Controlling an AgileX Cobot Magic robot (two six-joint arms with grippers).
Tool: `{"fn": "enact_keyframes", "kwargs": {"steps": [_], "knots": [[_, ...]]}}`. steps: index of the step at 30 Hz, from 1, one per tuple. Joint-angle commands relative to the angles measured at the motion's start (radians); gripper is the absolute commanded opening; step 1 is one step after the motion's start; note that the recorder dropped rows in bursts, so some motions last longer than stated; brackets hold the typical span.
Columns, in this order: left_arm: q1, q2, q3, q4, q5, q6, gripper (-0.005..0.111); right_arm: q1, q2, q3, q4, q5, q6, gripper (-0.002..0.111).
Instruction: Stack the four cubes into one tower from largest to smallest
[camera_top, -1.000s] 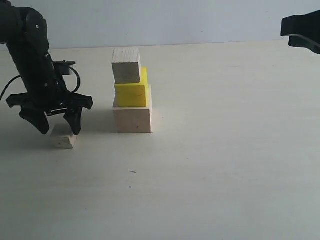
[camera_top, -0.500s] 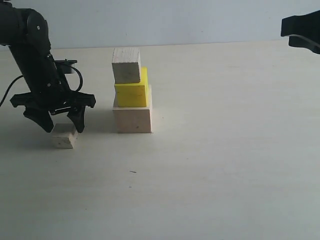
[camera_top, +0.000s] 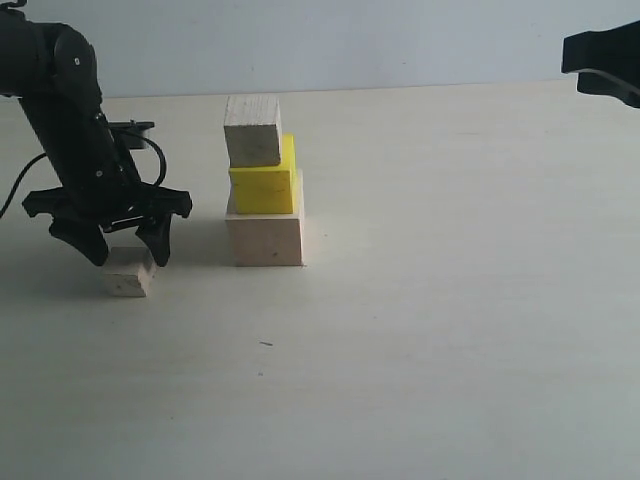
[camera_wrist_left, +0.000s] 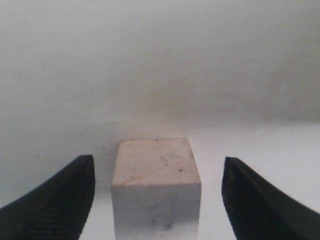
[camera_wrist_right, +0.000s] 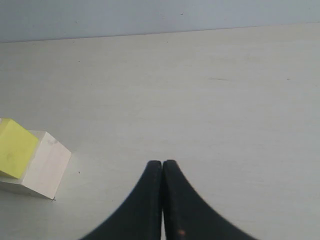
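Wood-coloured and very small, the smallest cube (camera_top: 129, 280) sat by itself on the table (camera_top: 450, 300), near the tower (camera_top: 262, 190) but not touching it. The tower had three blocks: a big pale wood cube (camera_top: 265, 238) at the bottom, a yellow cube (camera_top: 264, 188) on that, and a smaller pale wood cube (camera_top: 252, 130) on top, a bit off to one side. The left gripper (camera_top: 128, 257) hung right over the smallest cube, so this arm was much the nearer one. Its jaws were only part open. One black finger stood on each side of the cube, with a gap on both sides, so nothing was touching it and nothing was held. In the left wrist view the cube sat in the middle between the fingers, with its flat sides facing them. A cube has no long side, so I think the jaws only needed to go a little lower and squeeze. The right gripper (camera_wrist_right: 162, 200) was far off, up high at the other side, with its jaws pressed tight together and nothing between them.
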Motion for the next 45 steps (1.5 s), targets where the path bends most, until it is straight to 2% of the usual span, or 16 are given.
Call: {"fn": "enact_keyframes", "kwargs": {"steps": [1, 45], "knots": [[-0.005, -0.004, 0.003, -0.006, -0.013, -0.002, 0.069, -0.002, -0.006, 0.003, 0.002, -0.007, -0.009, 0.0], [-0.005, -0.004, 0.01, -0.006, -0.037, -0.002, 0.069, -0.002, -0.006, 0.003, 0.002, -0.007, -0.009, 0.0]]}}
